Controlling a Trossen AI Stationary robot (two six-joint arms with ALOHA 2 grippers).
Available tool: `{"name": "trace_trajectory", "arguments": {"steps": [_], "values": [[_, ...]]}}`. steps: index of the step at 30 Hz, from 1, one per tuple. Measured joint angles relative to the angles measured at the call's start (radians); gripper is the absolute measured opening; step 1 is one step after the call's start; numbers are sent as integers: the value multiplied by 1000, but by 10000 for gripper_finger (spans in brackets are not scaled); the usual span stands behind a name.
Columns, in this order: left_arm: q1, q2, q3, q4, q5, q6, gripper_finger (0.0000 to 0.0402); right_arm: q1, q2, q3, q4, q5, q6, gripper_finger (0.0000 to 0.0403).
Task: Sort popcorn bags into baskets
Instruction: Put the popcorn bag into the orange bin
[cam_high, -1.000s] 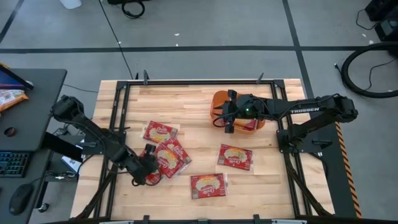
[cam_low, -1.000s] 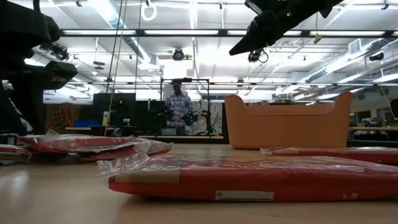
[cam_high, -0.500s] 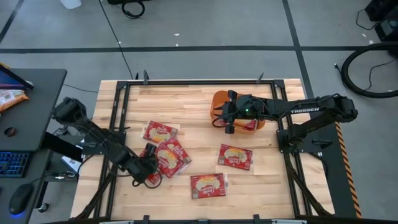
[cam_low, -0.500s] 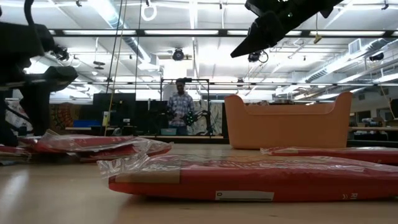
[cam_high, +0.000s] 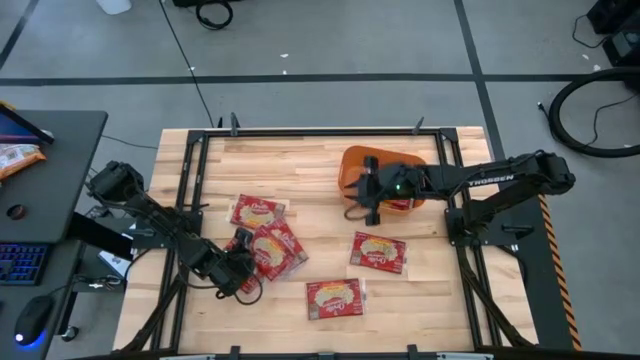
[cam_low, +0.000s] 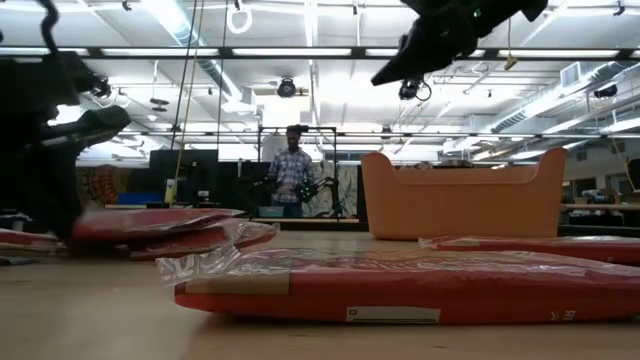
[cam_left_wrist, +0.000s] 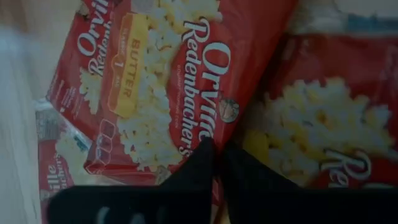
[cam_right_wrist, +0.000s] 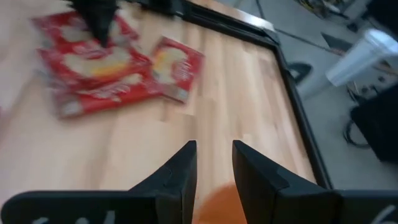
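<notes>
Pale wood-plank table (cam_high: 310, 165), flat glossy red popcorn bags (cam_high: 376, 251), rounded orange tub (cam_high: 355, 163)

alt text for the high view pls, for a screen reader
Looking straight down on a wooden table: the left gripper sits on a pile of flat red popcorn bags, while the right gripper hangs open over the near edge of an orange plastic tub. Two more red bags lie apart.
</notes>
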Motion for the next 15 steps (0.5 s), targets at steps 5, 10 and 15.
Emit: {"name": "trace_trajectory", "arguments": {"steps": [5,10,15], "values": [[34,-1,47,4,-7,-9,26,102,65,2,25,142,-53,107],[78,-24,100,9,11,-32,26,139,142,1,71,170,-88,111],[131,-56,128,24,13,-62,16,163,198,1,158,134,-92,138]]}}
